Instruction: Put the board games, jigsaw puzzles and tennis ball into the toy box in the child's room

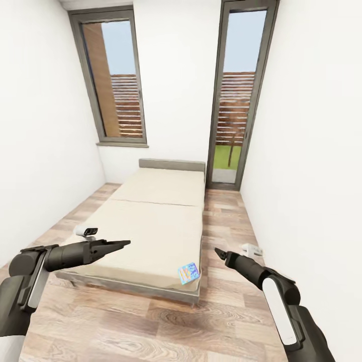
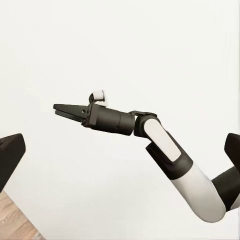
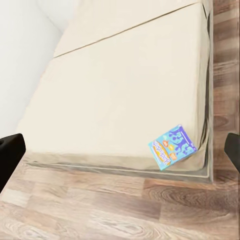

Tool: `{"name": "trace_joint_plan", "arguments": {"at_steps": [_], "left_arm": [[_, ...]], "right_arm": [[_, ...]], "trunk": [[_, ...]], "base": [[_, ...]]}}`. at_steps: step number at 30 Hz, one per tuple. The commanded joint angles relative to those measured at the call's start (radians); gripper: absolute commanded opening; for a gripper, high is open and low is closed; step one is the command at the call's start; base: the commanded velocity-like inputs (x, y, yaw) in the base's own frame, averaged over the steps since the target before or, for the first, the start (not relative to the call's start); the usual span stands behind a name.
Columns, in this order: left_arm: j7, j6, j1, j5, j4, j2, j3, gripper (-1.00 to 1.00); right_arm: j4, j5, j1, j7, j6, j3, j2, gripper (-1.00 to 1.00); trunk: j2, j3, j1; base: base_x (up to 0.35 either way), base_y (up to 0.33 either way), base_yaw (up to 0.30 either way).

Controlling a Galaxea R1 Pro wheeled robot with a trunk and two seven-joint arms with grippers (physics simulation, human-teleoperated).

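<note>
A cream-topped bed stands lengthwise ahead of me in the child's room. One board game, a flat box with a light blue, dark blue and orange cover, lies on the bed's near right corner; the right wrist view shows it right at the mattress edge. My left gripper hovers over the bed's near left corner, its fingers spread wide and empty. My right gripper hangs over the floor just right of the board game, open, with its fingers far apart. The toy box, table, jigsaw puzzles and tennis ball are out of view.
White walls close in on both sides. A grey headboard, a tall window and a glass door stand at the far end. Wood-plank floor runs in front of the bed and along its right side.
</note>
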Motion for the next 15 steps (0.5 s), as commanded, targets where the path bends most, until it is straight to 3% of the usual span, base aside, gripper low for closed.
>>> {"name": "trace_joint_plan", "arguments": {"at_steps": [1, 7, 15], "left_arm": [[-0.004, 0.011, 0.000, 0.000, 0.000, 0.001, 0.000, 1.00], [-0.004, 0.011, 0.000, 0.000, 0.000, 0.000, 0.000, 1.00], [-0.004, 0.011, 0.000, 0.000, 0.000, 0.001, 0.001, 1.00]], "right_arm": [[-0.001, 0.003, -0.001, 0.007, 0.006, -0.003, 0.001, 1.00], [-0.001, 0.003, -0.001, 0.007, 0.006, -0.003, 0.001, 1.00], [-0.001, 0.002, -0.001, 0.007, 0.004, -0.003, 0.001, 1.00]], "trunk": [[-0.002, -0.002, 0.001], [-0.002, -0.002, 0.001], [-0.002, -0.002, 0.001]], "base": [[0.000, 0.182, -0.280], [0.000, 0.199, -0.280], [0.000, 0.065, -0.280]]}}
